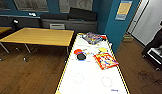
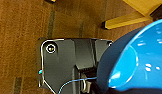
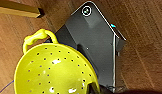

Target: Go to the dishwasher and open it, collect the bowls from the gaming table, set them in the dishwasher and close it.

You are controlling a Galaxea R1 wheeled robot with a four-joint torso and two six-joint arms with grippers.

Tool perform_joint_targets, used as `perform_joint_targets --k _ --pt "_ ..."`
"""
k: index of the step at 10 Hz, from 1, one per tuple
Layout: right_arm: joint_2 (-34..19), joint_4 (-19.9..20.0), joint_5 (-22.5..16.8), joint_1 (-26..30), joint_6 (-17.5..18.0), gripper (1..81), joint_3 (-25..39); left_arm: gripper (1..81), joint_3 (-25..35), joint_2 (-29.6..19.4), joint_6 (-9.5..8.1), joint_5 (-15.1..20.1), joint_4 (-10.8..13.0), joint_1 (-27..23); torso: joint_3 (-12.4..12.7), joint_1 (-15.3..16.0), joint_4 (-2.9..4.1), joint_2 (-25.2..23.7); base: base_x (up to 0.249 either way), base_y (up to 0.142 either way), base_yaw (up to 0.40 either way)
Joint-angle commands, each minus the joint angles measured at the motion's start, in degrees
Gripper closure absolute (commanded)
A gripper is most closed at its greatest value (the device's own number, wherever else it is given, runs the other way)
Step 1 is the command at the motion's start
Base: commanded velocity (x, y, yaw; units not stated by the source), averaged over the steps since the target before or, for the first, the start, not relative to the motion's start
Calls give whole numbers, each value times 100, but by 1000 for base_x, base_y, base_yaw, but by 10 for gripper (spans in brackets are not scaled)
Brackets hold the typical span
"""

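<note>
Against the left end effector, blue bowl (image 2: 137, 62).

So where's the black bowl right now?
In the head view, the black bowl sits on the white gaming table, beside the orange-red bowl, left of the red game box.

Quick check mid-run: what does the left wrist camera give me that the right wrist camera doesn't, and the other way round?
Left wrist alone: a bright blue bowl looming large, and a yellow-wood table leg. Right wrist alone: a yellow perforated colander with a loop handle, plus a wooden bar. Shared: brown wood floor below and the robot's dark plate. Fingers can't be made out in either.
</note>
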Motion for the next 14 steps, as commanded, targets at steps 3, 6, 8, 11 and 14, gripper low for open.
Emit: perform_joint_targets --k 3,6,8,11,14 --pt "124 -317 -375 16 -59 811 -394 811 -1957 1219 -15 -793 247 733 0 0 0 0 0 0 0" --pt "484 -395 -454 -36 -103 811 -875 811 -2775 1719 -15 -907 265 1005 2 0 0 0 0 0 0" --pt "748 -475 -533 -55 -103 811 -1211 811 -3071 1894 -15 -924 238 1147 2 -2 0 0 0 0 0" --pt "1021 -484 -603 -55 -103 811 -1606 811 -3671 2238 -32 -898 229 1261 5 -4 0 -2 0 0 0" --pt "1065 -484 -612 -28 -103 811 -1642 811 -4442 2571 -50 -1178 98 1393 5 -9 0 -2 0 0 0"
